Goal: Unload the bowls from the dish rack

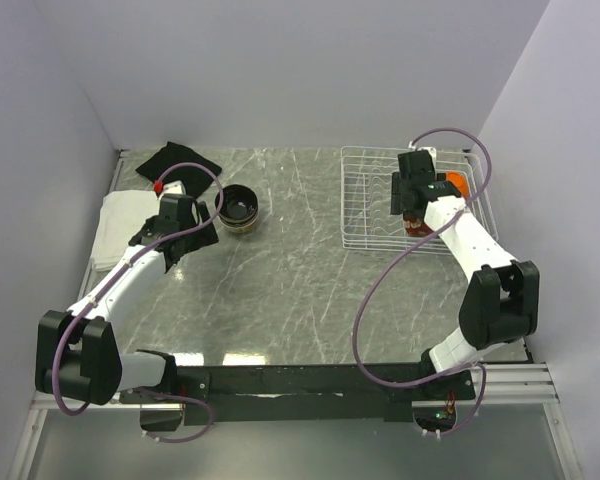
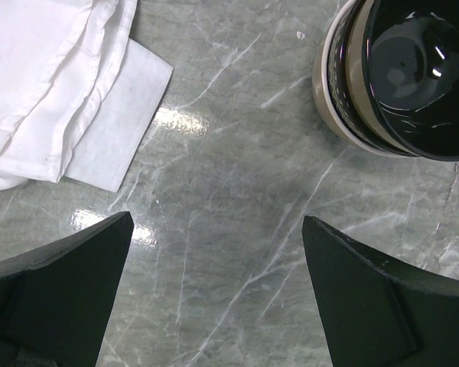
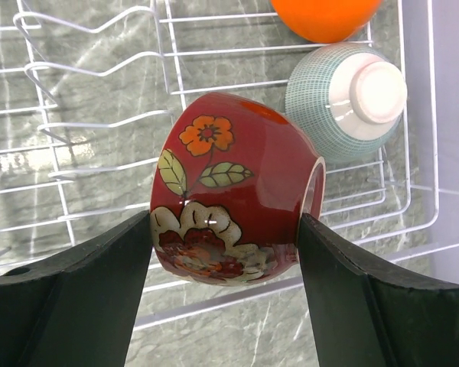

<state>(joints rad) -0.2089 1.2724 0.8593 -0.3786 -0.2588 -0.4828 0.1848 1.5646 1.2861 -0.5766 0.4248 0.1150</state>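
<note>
The white wire dish rack (image 1: 365, 200) stands at the back right; it also shows in the right wrist view (image 3: 99, 130). My right gripper (image 3: 223, 229) is shut on a red floral bowl (image 3: 229, 183), held on its side over the rack's near edge, seen from above (image 1: 413, 223). A teal-patterned bowl (image 3: 344, 99) lies upside down in the rack, with an orange bowl (image 3: 325, 15) behind it. A stack of dark and beige bowls (image 1: 239, 207) stands on the table; it also shows in the left wrist view (image 2: 405, 76). My left gripper (image 2: 218, 229) is open and empty beside it.
A folded white cloth (image 1: 120, 225) lies at the left, also in the left wrist view (image 2: 61, 76). A black cloth (image 1: 177, 160) lies at the back left. Pale grey walls close in the table on three sides.
</note>
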